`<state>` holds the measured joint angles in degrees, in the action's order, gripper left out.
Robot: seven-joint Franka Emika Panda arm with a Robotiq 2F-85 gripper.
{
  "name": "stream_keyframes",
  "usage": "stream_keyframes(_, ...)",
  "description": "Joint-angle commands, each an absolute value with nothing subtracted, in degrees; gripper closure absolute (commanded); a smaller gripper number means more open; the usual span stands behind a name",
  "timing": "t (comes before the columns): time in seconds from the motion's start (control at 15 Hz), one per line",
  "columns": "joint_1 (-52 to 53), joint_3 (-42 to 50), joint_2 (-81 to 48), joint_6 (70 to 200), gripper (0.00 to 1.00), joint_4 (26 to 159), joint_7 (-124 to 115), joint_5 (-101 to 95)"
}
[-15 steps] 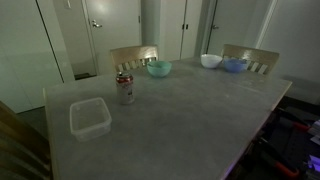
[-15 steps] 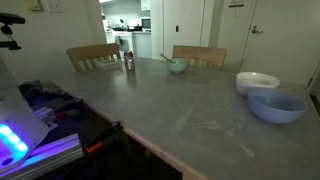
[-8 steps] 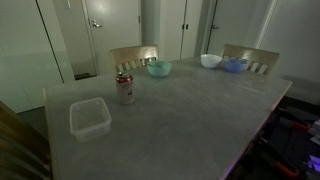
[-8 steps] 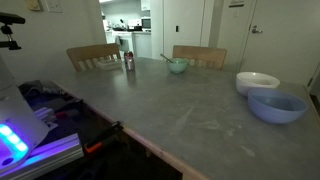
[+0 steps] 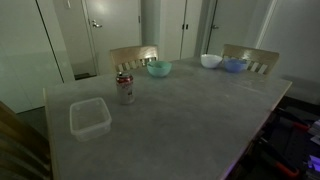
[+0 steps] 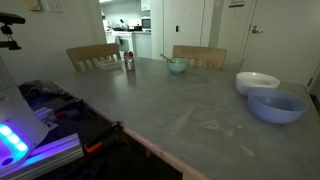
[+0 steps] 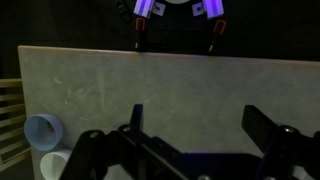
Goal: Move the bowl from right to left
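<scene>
Fingers [image 7: 136, 120] of the gripper [image 7: 195, 122] stand wide apart and empty above the table [image 7: 170, 85], probably ready for an approach. The blue bowl [image 7: 42, 130] sits untouched at the wrist view's lower left, just beside a white bowl [image 7: 57, 166], right side of both exterior views.

Three bowls [image 5: 234, 65], one can [image 5: 125, 89], one container [image 5: 89, 118]

Glossy blue bowl [image 6: 276, 106] — upright, near table [image 6: 170, 115] edge

The bowl [image 6: 275, 106] sits on the grey table [image 6: 170, 115] just beside a white bowl [image 6: 257, 82], a teal bowl [image 6: 178, 66] well apart.
</scene>
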<state>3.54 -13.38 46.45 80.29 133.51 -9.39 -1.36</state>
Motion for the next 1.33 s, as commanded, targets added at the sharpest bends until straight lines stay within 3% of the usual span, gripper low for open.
stream_keyframes(0.0,3.83,-11.72,44.09,81.55,0.0,132.47,-9.68,-1.23)
stream_keyframes(0.87,3.06,-0.17,32.13,90.69,0.0,129.66,3.91,-0.17)
stream_keyframes(1.27,3.68,-2.03,36.43,89.79,0.0,132.32,2.58,-1.49)
